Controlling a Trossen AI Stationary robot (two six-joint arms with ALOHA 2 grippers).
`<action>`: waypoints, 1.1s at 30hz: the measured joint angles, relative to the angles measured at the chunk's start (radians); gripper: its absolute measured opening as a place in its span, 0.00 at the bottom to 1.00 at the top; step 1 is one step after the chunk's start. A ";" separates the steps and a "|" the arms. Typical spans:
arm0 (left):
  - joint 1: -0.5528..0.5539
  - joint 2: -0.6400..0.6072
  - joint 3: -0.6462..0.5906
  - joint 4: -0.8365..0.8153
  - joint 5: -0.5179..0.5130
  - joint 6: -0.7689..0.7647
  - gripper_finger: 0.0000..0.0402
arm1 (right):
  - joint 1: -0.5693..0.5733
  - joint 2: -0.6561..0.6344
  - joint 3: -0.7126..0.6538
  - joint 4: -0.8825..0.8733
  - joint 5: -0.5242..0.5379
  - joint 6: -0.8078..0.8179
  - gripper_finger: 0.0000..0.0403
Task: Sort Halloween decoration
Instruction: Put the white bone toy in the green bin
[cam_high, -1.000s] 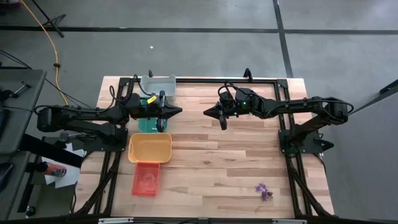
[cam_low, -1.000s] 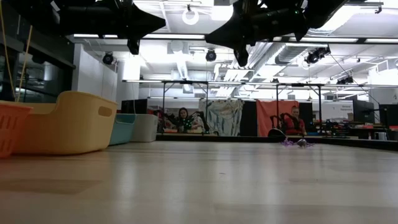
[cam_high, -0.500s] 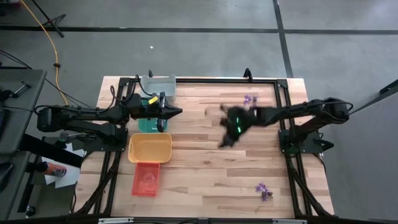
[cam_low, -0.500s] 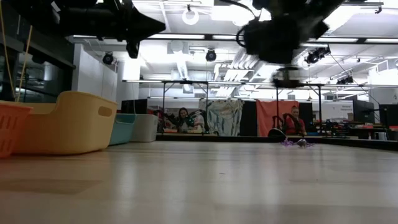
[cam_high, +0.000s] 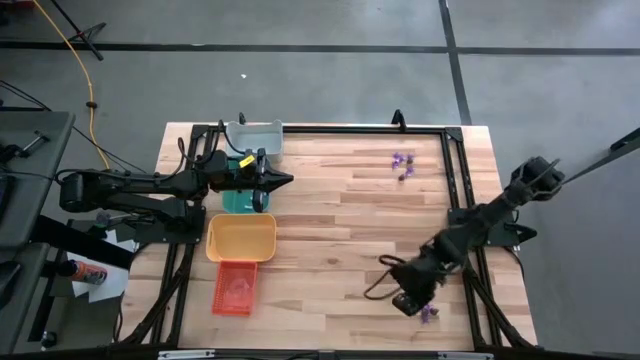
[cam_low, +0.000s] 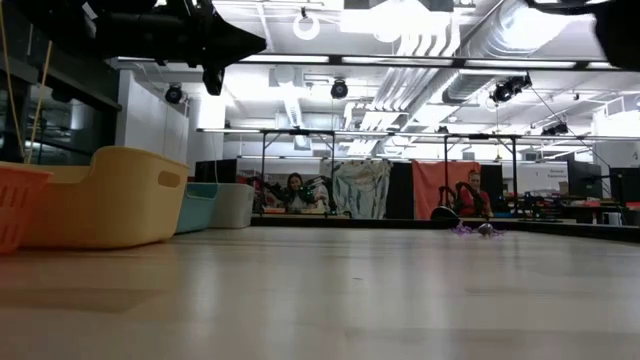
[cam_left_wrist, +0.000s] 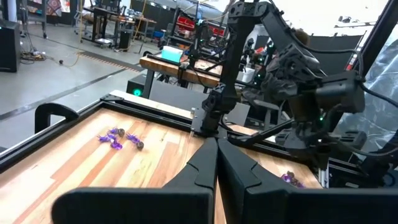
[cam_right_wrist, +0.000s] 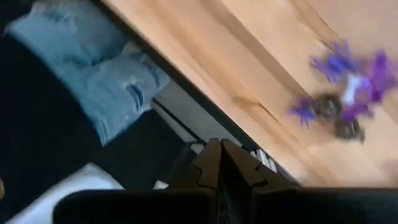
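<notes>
Right gripper (cam_high: 405, 303): I see its fingers pressed together, holding nothing, low over the table's (cam_high: 330, 240) near right corner. Just beside it lies a small cluster of purple trinkets (cam_high: 428, 314), close to the table's near edge (the right wrist view shows them, blurred, next to the dark frame rail at that edge). Second cluster of trinkets (cam_high: 402, 163): on the far right part of the table, near the far rail, well apart from both arms. Between the two clusters and the trays I have a broad stretch of bare wood.

Left gripper (cam_high: 284, 179): fingers together, empty, waiting above the far left of the table beside the teal tray (cam_high: 232, 201). The trays stand in a line along the left edge: grey tray (cam_high: 253, 135) farthest, then teal, yellow tray (cam_high: 241, 238), orange tray (cam_high: 234, 288) nearest.
</notes>
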 joint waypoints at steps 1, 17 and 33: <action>0.000 0.000 0.000 0.000 0.000 0.000 0.00 | 0.016 0.000 -0.005 0.004 0.016 0.058 0.02; 0.000 0.000 0.000 0.000 0.000 0.000 0.00 | 0.082 0.001 -0.127 0.074 0.220 0.280 0.11; 0.000 0.000 0.000 -0.021 0.000 -0.001 0.00 | 0.151 0.114 -0.127 0.087 0.202 0.262 0.36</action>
